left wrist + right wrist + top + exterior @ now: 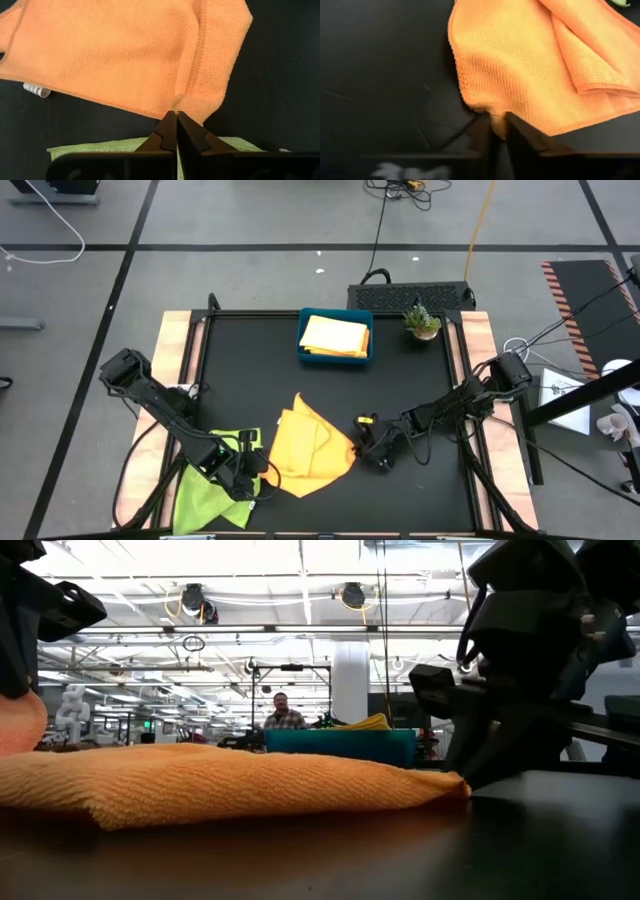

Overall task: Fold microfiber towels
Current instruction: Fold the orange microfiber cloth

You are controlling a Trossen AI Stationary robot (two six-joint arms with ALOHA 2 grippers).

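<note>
Nearest my low camera lies the orange towel (200,780), a rumpled, partly folded heap filling the lower left and middle of that frame on the black table (520,840). From overhead I see the same towel (305,442) in the lower middle of the picture.

My right gripper (497,131) sits at the towel's right corner, just right of centre overhead (372,448); its fingers (522,134) are nearly together with a bit of the orange edge between them, so I read it as pinching the towel.

My left gripper (176,131) is at the towel's lower left edge, lower left overhead (243,472). Its fingers are nearly together, tips at the hem, pinching the towel.

A green towel (208,498) lies under that arm at the bottom left.

Farther back, upper middle overhead, a blue tray (335,356) holds a folded yellow towel (335,336), with a small potted plant (421,321) to its right.
</note>
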